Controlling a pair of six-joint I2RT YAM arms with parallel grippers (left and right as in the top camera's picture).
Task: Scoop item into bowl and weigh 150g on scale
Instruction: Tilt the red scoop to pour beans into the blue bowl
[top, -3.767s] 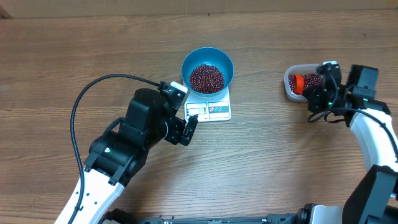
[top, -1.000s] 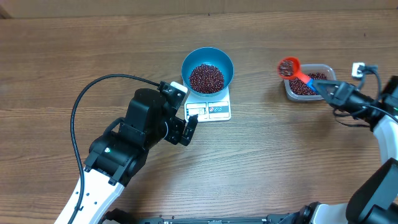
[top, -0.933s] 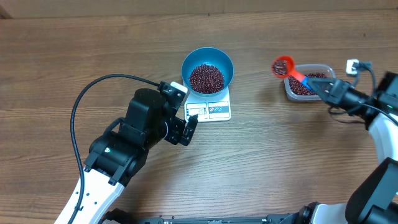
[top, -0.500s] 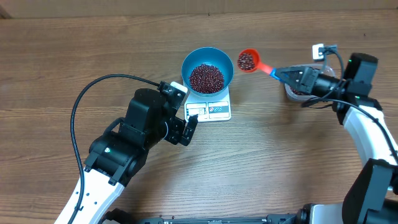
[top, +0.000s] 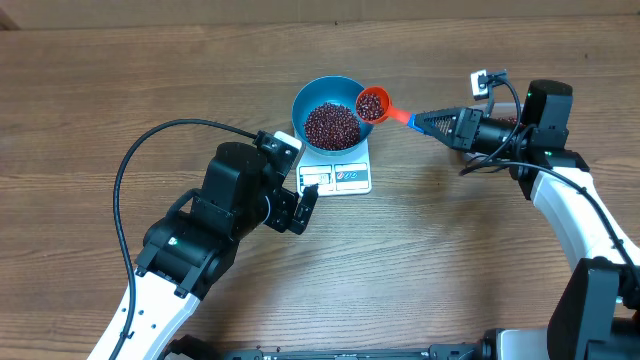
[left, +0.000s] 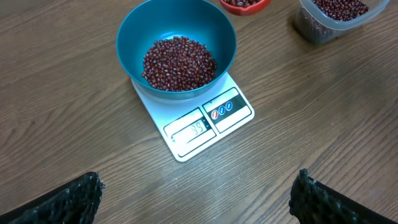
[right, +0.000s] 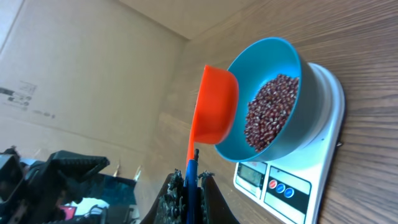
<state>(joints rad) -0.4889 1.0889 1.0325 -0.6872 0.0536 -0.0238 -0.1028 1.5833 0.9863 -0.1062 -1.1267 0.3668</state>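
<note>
We should tip the scoop (top: 380, 108) slowly over the bowl (top: 325, 90) so its load trickles in rather than drops at once. The bowl on the scale (top: 345, 177) already holds a heap of beans (top: 331, 126), and overshooting looks easy. Our right gripper (top: 418, 120) pinches the scoop's blue handle, with the loaded cup above the bowl's right rim; our left gripper (left: 196, 186) stands spread wide, empty.

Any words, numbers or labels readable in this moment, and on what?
"39": faint digits on the display of the scale; best reading, not certain.
Label beside the display: round coloured symbols only, no legible words.
Cardboard in the right wrist view: printed marks, too blurred to read.
</note>
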